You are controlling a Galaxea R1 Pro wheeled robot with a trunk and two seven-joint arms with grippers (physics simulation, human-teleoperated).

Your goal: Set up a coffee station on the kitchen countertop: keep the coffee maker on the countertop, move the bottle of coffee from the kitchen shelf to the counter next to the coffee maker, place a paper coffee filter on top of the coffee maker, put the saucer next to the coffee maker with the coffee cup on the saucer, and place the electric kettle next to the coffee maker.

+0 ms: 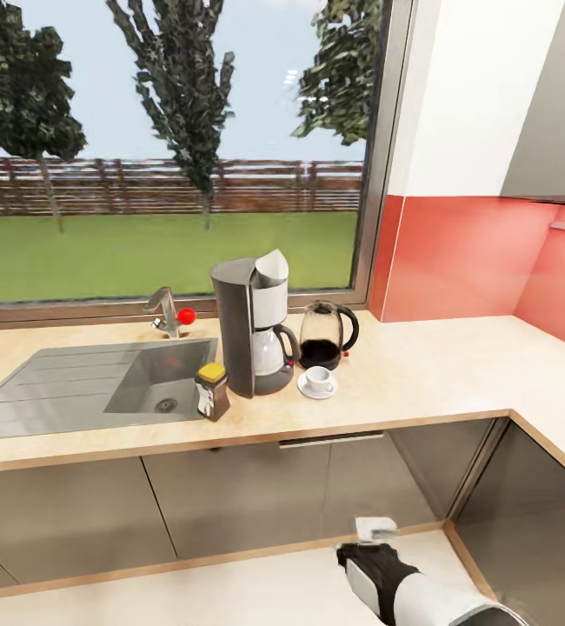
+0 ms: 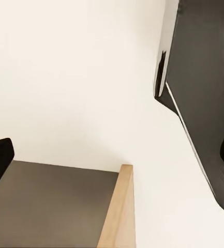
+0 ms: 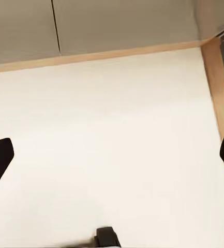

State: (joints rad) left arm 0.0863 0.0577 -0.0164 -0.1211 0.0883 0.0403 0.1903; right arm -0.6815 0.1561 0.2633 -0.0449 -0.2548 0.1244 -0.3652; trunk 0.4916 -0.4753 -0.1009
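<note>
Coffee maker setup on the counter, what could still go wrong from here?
The paper filter sits tilted on top of the coffee maker, so a nudge might tip it off. The bottle of coffee stands close to the sink edge and could be knocked in. The coffee cup on its saucer and the electric kettle are crowded beside the machine, so reaching in with the right gripper risks bumping one.

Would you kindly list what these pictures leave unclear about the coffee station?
- Head view: the coffee cup hides the middle of the saucer.
- Head view: the bottle of coffee has a label too small to read.
- Head view: the right gripper is seen end-on, so the gap between its fingers is unclear.
</note>
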